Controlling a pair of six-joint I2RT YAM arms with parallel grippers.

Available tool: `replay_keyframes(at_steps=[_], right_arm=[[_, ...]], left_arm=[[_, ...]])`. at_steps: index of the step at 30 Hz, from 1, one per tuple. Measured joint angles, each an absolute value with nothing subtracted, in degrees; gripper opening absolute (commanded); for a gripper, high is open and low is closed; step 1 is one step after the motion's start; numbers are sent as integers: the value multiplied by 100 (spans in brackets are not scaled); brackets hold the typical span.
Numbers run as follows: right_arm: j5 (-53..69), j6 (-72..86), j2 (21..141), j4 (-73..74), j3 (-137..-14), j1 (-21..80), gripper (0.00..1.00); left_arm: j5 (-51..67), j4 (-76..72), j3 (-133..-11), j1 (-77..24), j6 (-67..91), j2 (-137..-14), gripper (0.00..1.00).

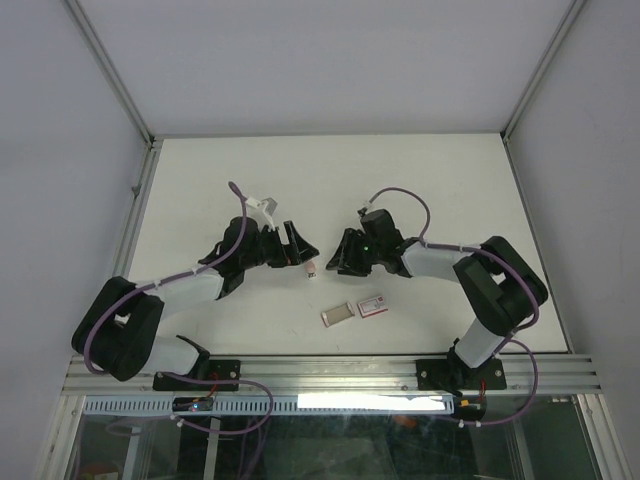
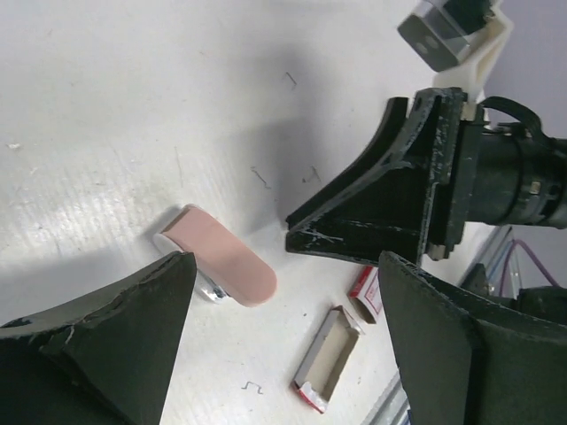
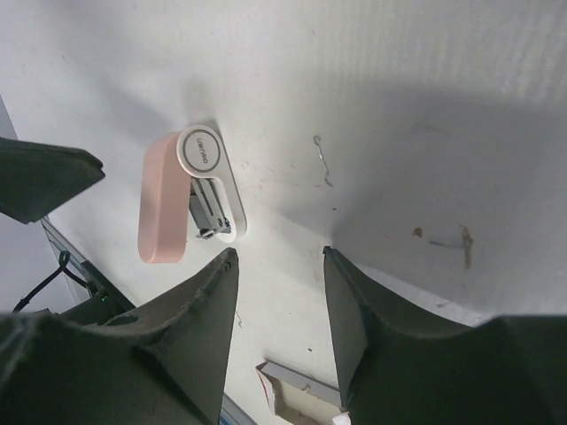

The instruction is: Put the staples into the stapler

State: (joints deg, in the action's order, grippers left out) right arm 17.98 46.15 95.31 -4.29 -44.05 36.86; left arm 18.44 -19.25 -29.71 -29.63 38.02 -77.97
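The pink stapler [image 1: 311,268] lies on the white table between my two grippers, on its side with its white base and metal magazine showing [image 3: 208,199]. It also shows in the left wrist view [image 2: 226,261]. My left gripper [image 1: 297,246] [image 2: 285,262] is open and empty, just left of the stapler. My right gripper [image 1: 343,258] [image 3: 279,253] is open and empty, just right of it. The greyish inner tray [image 1: 338,315] [image 2: 330,359] lies nearer the front and looks empty. The red box sleeve [image 1: 372,306] [image 2: 366,292] lies beside it. No staple strips show.
Single bent staples lie loose on the table [image 2: 251,386] [image 3: 321,159]. A metal rail [image 1: 330,372] runs along the near edge, and white walls enclose the table on the other sides. The right gripper's finger [image 2: 372,217] crosses the left wrist view.
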Motion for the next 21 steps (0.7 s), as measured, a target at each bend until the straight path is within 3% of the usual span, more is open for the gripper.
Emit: replay_keyframes(at_steps=[8,21], right_arm=[[1737,4595,9312,-419,-4143,3640,45],[1538,4303,9041,-427,-4108,3715,46]], left_arm=[[1470,-1393,-3288,-2963,3350,-8313,76],[832,-1009,-3662,-3461,3087,-8912,43]])
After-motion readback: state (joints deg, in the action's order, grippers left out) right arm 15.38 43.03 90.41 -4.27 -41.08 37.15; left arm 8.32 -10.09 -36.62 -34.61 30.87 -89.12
